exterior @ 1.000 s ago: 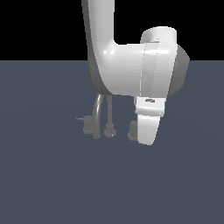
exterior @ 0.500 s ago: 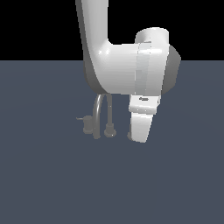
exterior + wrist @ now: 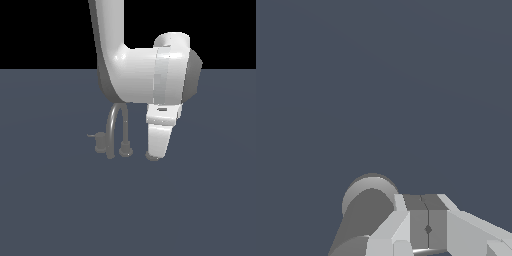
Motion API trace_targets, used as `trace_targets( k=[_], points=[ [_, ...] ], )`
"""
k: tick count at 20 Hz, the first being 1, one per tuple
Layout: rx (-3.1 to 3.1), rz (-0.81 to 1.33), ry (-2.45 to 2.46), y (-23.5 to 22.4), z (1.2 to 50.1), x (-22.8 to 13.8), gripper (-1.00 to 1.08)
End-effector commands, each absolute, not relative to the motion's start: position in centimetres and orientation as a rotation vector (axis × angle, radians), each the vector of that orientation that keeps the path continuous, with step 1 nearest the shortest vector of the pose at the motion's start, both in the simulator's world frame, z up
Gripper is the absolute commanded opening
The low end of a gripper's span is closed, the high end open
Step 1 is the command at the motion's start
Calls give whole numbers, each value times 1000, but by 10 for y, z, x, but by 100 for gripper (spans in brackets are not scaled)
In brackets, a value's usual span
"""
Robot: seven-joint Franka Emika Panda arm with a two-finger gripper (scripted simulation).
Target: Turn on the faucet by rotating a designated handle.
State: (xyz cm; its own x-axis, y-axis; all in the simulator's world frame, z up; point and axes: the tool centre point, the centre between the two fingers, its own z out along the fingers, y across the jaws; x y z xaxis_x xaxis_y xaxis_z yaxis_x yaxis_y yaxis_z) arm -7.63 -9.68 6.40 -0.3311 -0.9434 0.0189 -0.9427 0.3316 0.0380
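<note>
At nine o'clock of my gripper I see the faucet (image 3: 116,131) on the grey floor (image 3: 60,210), its arched spout (image 3: 117,120) rising between two valves. The gripper (image 3: 153,156) hangs low over the handle (image 3: 367,207), hiding it in the exterior view; wrist view shows its fingers (image 3: 415,227) pressed together, clenched beside that cylinder.

A flat, uniform slate-blue floor (image 3: 60,210) carried the scene. Directly on it stood the faucet (image 3: 118,131), dull grey, its arched spout rising from a round base, with a short valve (image 3: 102,143) beside it toward the exterior view's left, lever pointing left.
</note>
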Motion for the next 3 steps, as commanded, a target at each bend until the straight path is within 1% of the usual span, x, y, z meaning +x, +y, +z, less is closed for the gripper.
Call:
trace_targets(
  k=[1, 3],
  points=[
    [1943, 1, -2467, -44, 63, -38, -100],
    [1952, 0, -2461, -39, 63, -34, -100]
  ],
)
